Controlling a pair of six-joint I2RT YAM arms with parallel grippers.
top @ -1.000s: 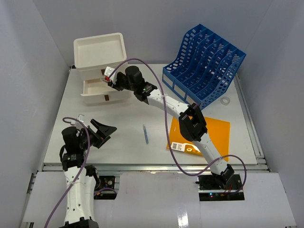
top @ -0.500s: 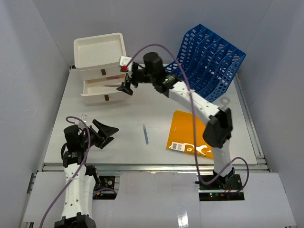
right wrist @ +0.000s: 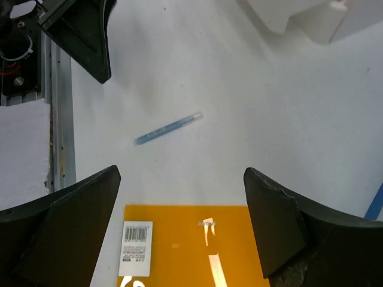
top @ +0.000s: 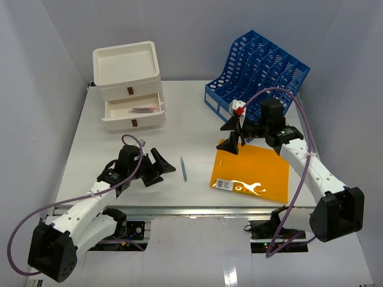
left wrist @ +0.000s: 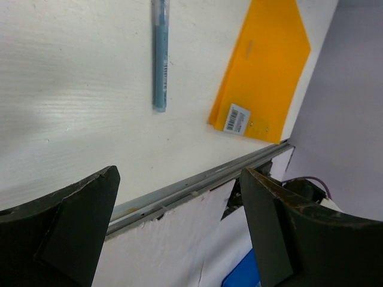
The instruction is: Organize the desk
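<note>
So, pickup stage: left tool [top: 160,169] spread, empty, near pen [top: 184,169]; right tool [top: 232,136] spread above folder [top: 254,173] on counter [top: 191,122]. Next guess: lower, pinch pen.

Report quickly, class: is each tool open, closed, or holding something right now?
Left tool: open, holding nothing.
Right tool: open, holding nothing.

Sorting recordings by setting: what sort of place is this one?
Probably a mock office desk in a lab enclosure rather than a real office: a white desk carrying a white drawer box, a blue file rack and a pen, closed in by plain white walls.
</note>
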